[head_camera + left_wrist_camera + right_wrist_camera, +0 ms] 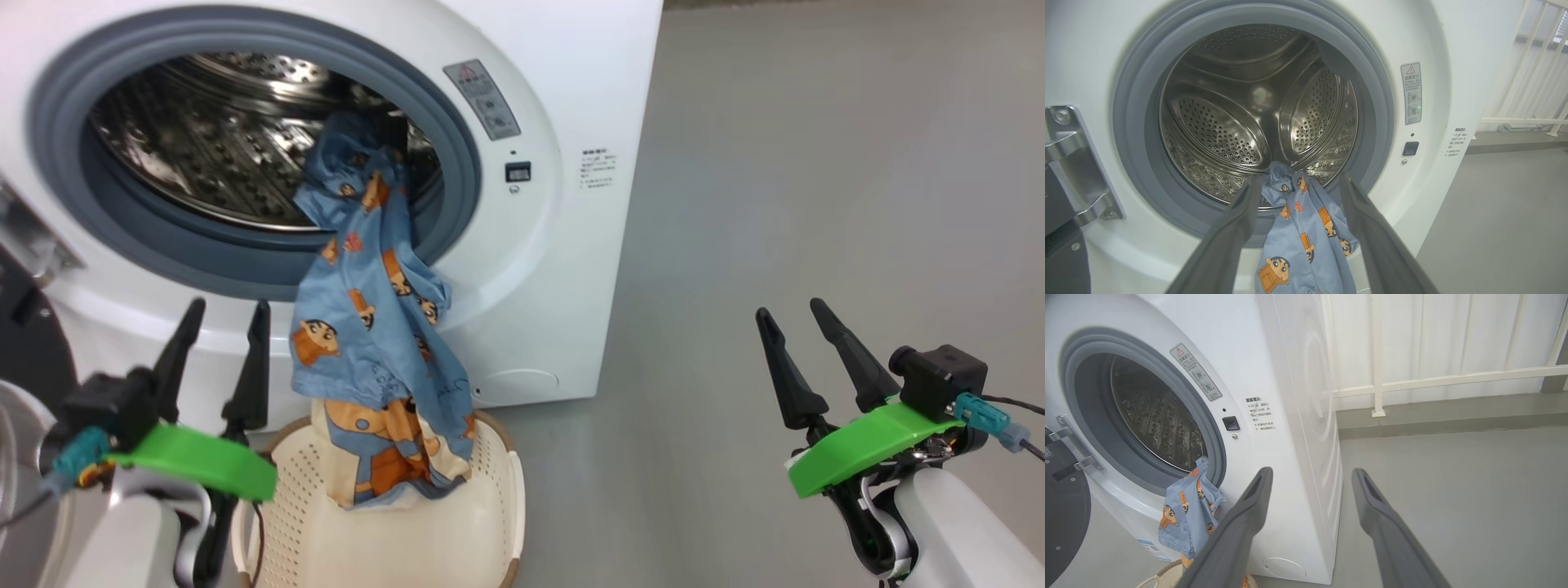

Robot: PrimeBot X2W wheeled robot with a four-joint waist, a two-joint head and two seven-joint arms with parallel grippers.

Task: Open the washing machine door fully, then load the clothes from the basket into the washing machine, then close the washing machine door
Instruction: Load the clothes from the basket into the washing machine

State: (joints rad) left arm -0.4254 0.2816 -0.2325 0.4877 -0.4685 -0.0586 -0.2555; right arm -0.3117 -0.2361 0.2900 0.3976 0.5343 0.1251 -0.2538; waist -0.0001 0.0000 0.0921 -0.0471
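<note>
The washing machine (571,98) stands with its steel drum (1249,106) exposed. The washing machine door (20,335) is swung out to the left, and only part of it shows. A light blue piece of the clothes (367,327) hangs from the drum mouth over the grey gasket, its lower end in the cream basket (510,465) on the floor. My left gripper (229,306) is open just left of the hanging cloth, holding nothing. In the left wrist view the clothes (1298,241) hang beyond the open fingers. My right gripper (789,309) is open and empty, far right over the floor.
Grey floor (816,163) stretches to the right of the machine. A white railing (1453,379) and wall stand behind it. The metal door hinge (1073,163) sits at the left of the opening. A round white flap (1284,568) is low on the machine's front.
</note>
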